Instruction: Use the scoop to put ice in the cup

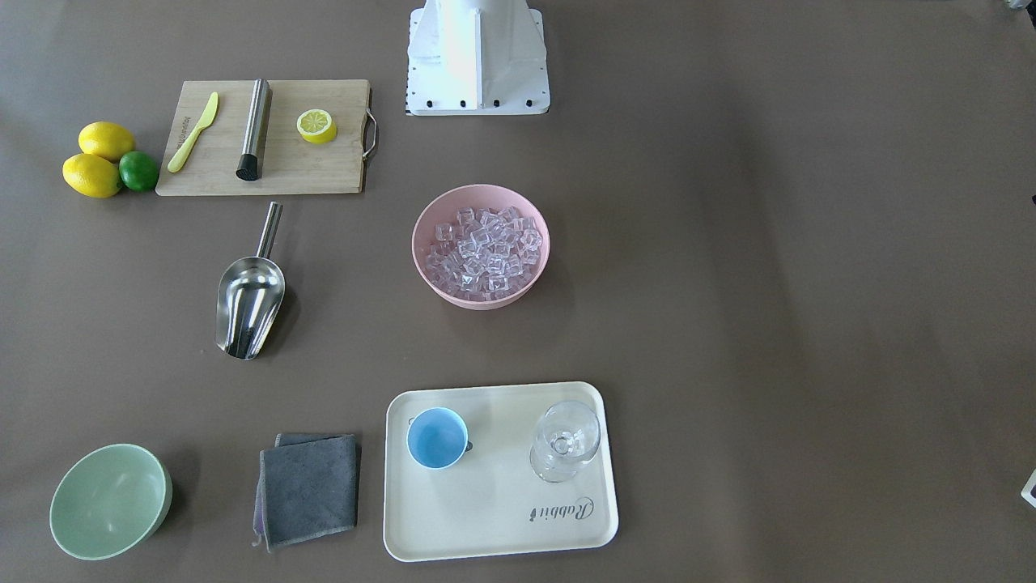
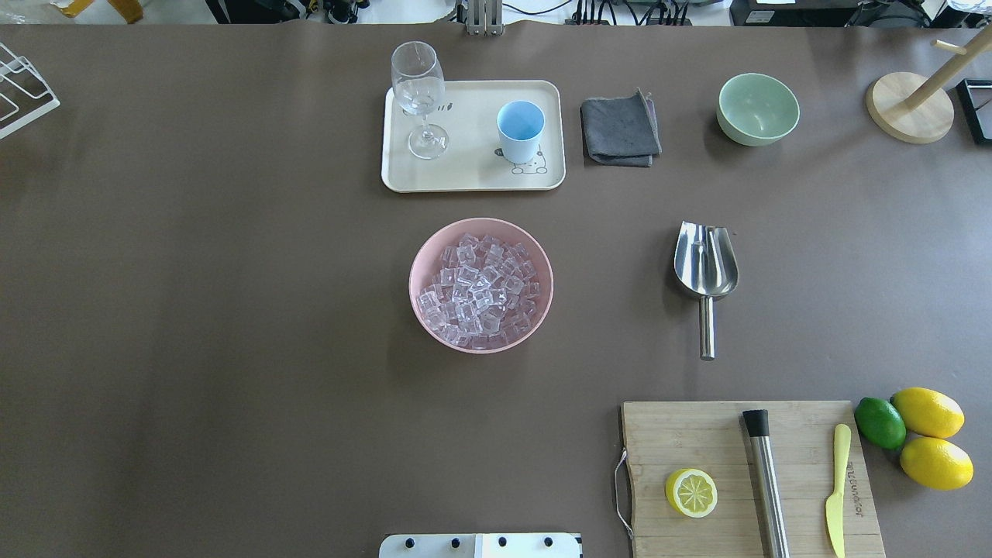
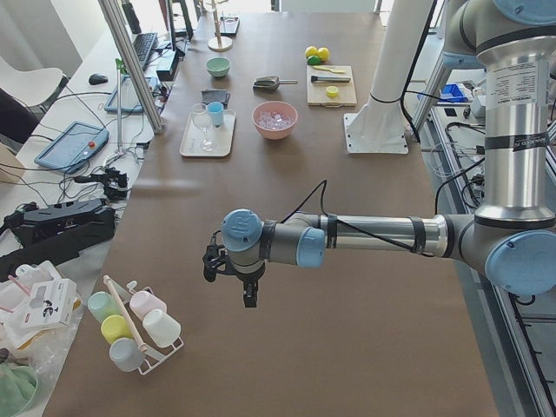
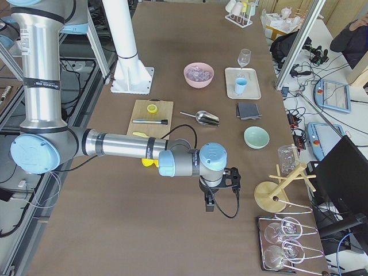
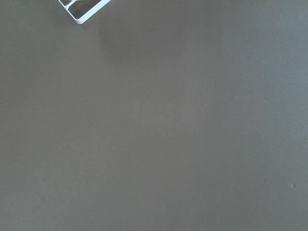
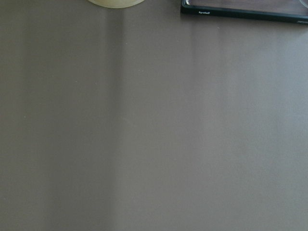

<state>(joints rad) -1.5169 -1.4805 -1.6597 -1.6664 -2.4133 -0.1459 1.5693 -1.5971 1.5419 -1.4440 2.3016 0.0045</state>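
Clear ice cubes (image 1: 483, 247) fill a pink bowl (image 2: 422, 267) at the table's middle. The light-blue cup (image 1: 437, 437) stands upright on a cream tray (image 2: 465, 167) beyond the bowl and also shows in the overhead view (image 2: 520, 128). The steel scoop (image 2: 704, 267) lies flat on the table on the robot's right, with its handle pointing toward the robot. My left gripper (image 3: 249, 295) hangs over bare table far off at the left end. My right gripper (image 4: 210, 204) hangs over bare table at the right end. Both show only in side views, so I cannot tell whether they are open or shut.
A stemmed glass (image 2: 418, 93) shares the tray. A grey cloth (image 2: 620, 128) and a green bowl (image 2: 757, 108) lie to its right. A cutting board (image 2: 697, 434) holds a lemon half, a steel cylinder (image 2: 766, 480) and a yellow knife. Lemons and a lime (image 2: 880, 422) sit beside it.
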